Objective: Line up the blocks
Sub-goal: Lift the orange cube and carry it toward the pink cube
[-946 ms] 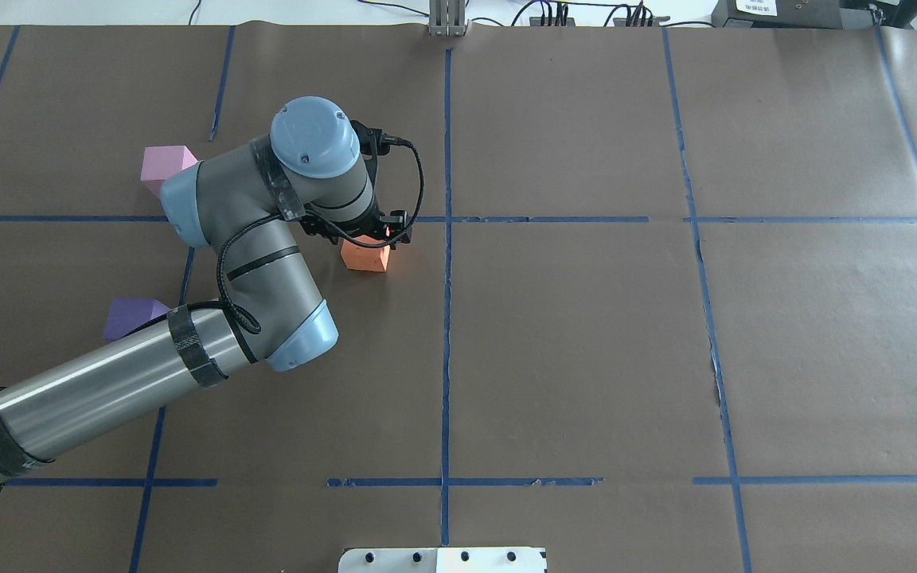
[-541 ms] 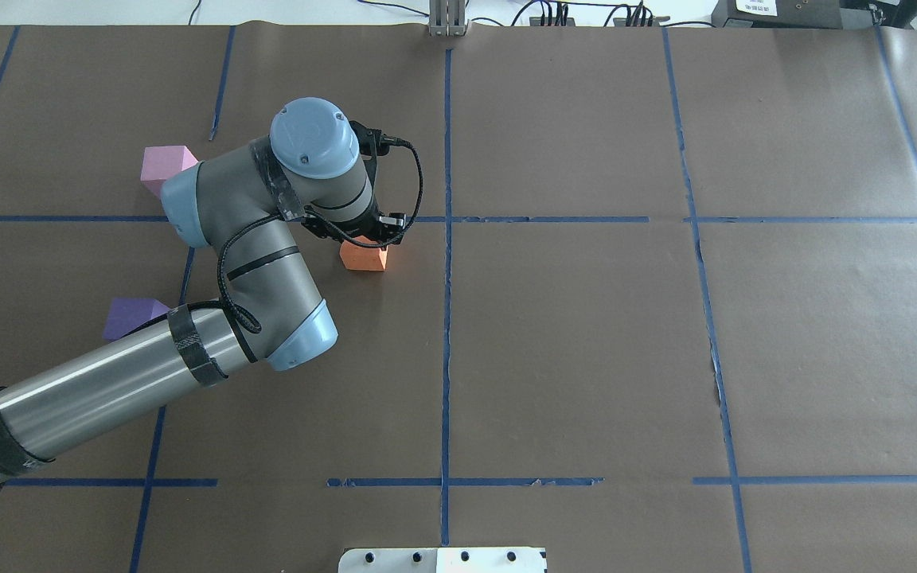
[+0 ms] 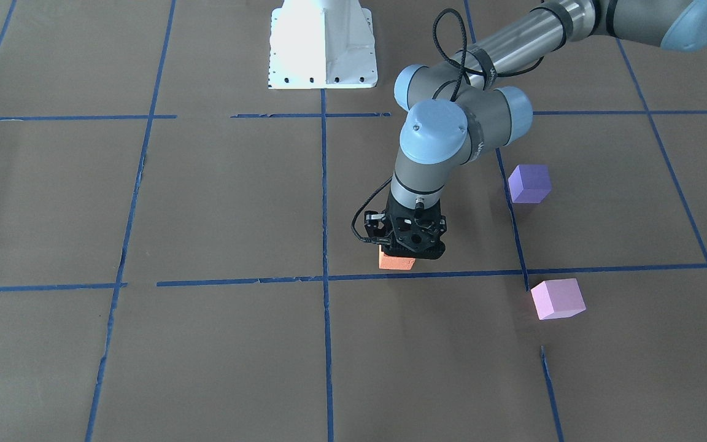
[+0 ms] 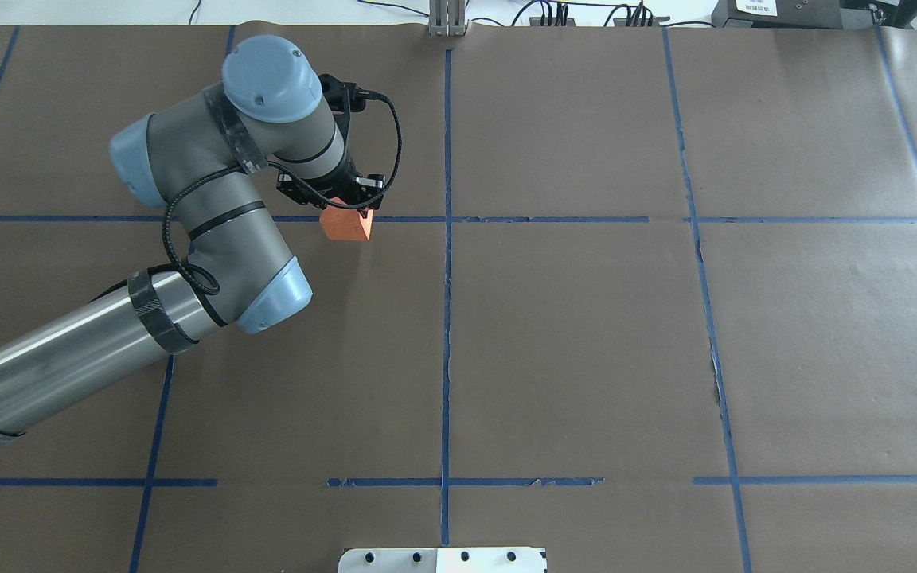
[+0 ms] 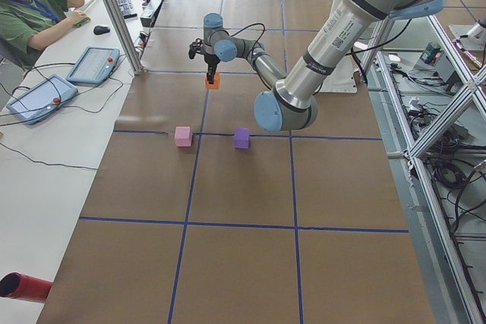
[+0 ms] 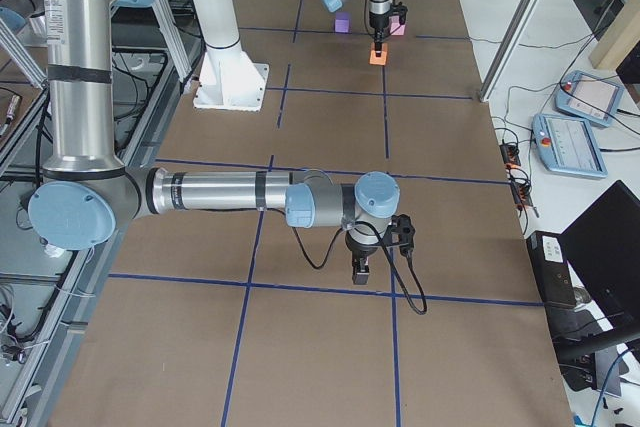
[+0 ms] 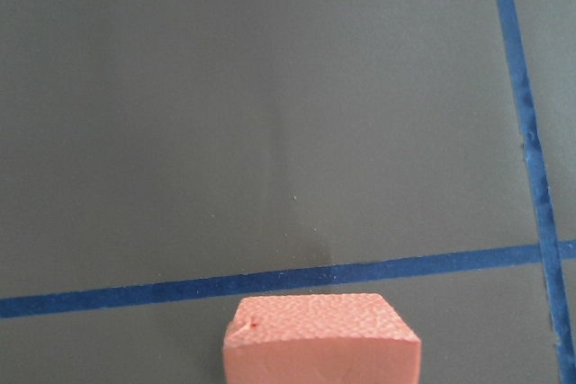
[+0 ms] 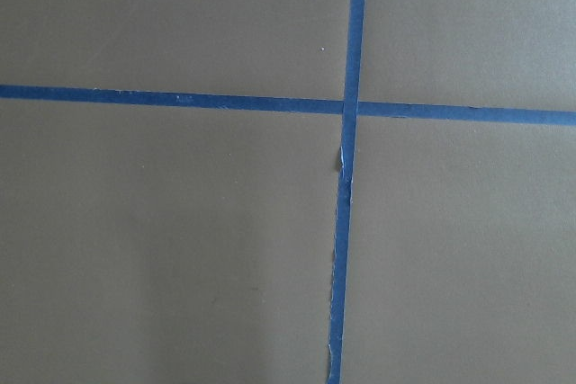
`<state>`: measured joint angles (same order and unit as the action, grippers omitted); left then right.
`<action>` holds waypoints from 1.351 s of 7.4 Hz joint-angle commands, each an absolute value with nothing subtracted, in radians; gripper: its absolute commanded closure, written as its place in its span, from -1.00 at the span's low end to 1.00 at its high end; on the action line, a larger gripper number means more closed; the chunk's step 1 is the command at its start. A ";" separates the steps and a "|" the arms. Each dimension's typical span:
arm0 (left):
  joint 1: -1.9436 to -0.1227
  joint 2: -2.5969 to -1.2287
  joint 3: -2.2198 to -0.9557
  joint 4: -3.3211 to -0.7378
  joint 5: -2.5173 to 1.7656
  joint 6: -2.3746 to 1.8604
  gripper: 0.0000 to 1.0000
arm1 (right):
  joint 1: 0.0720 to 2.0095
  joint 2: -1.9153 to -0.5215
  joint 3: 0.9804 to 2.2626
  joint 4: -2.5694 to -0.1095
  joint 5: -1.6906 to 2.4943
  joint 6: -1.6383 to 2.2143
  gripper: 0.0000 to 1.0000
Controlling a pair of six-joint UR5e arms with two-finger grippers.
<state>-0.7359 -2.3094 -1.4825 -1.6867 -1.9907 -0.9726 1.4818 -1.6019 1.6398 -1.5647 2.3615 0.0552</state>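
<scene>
Orange block (image 4: 345, 225) is clamped in the L gripper (image 4: 341, 203), jaws closed on it, by a tape line near table centre; it's lifted off the table. Step looks like mid-transport, 1st block. In front-facing view, purple block (image 3: 529, 183) is at 2 o'clock of orange and pink block (image 3: 557, 298) at 4, both well apart from it. Next prob: bring orange in line w/ that pair, square it, even gaps, set down, release. R gripper (image 6: 360, 269) is parked over a tape cross, open/closed can't tell. Surface is brown paper (image 4: 586, 358) w/ blue tape grid (image 4: 446, 358). White base (image 3: 323, 43) at 12. Operator (image 5: 30, 5) at desk w/ pendants (image 5: 95, 64).
</scene>
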 commanded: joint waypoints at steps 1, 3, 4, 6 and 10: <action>-0.808 -2.164 -1.627 -1.651 -2.119 -0.971 0.95 | 1.482 -1.601 1.640 -1.565 2.361 0.055 -1.00; -0.847 -2.088 -1.651 -1.657 -2.120 -0.954 0.95 | 1.482 -1.603 1.640 -1.565 2.361 0.055 -1.00; -0.866 -2.063 -1.649 -1.661 -2.118 -0.899 0.95 | 1.482 -1.603 1.640 -1.565 2.362 0.055 -1.00; -0.899 -2.028 -1.632 -1.664 -2.118 -0.818 0.95 | 1.482 -1.601 1.638 -1.565 2.362 0.055 -1.00; -0.913 -1.896 -1.626 -1.807 -2.117 -0.767 0.96 | 1.482 -1.603 1.638 -1.565 2.362 0.055 -1.00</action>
